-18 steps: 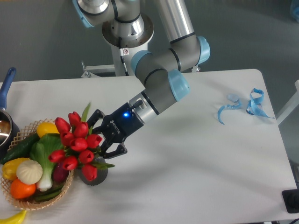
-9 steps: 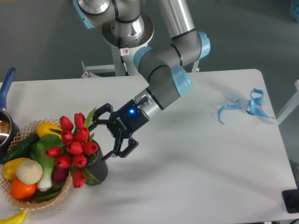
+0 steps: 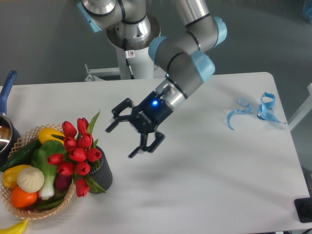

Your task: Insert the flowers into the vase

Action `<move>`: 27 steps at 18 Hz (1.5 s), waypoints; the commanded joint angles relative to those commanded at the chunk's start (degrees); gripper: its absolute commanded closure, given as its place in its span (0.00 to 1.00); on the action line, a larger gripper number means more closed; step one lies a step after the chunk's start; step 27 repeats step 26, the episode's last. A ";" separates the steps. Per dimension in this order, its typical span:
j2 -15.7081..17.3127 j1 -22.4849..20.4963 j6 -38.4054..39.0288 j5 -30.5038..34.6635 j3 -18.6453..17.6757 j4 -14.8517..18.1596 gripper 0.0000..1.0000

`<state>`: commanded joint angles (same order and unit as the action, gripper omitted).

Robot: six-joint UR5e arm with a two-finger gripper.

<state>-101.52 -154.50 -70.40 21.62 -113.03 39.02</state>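
The flowers (image 3: 77, 150), a bunch of red tulips with green leaves, stand with their stems in the vase (image 3: 101, 174), a short dark ribbed cylinder at the front left of the table. The blooms lean left over the basket's edge and hide the vase's mouth. My gripper (image 3: 121, 137) hangs open up and to the right of the bunch, apart from it, with nothing between its fingers.
A woven basket (image 3: 29, 210) of vegetables touches the vase on the left. A dark pan with a blue handle (image 3: 7, 93) sits at the far left edge. Blue ribbon scraps (image 3: 257, 110) lie at the right. A yellow object (image 3: 12, 227) lies at the front left corner.
The gripper let go of the flowers, opened, and drew back up and to the right. The bunch settled lower into the vase and stays there.
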 joint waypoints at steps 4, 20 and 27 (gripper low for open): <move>1.67 -1.76 0.35 10.86 2.19 0.09 0.00; 3.79 -2.12 -6.85 62.57 1.50 5.01 0.00; 3.52 -2.12 -6.86 62.93 1.14 5.10 0.00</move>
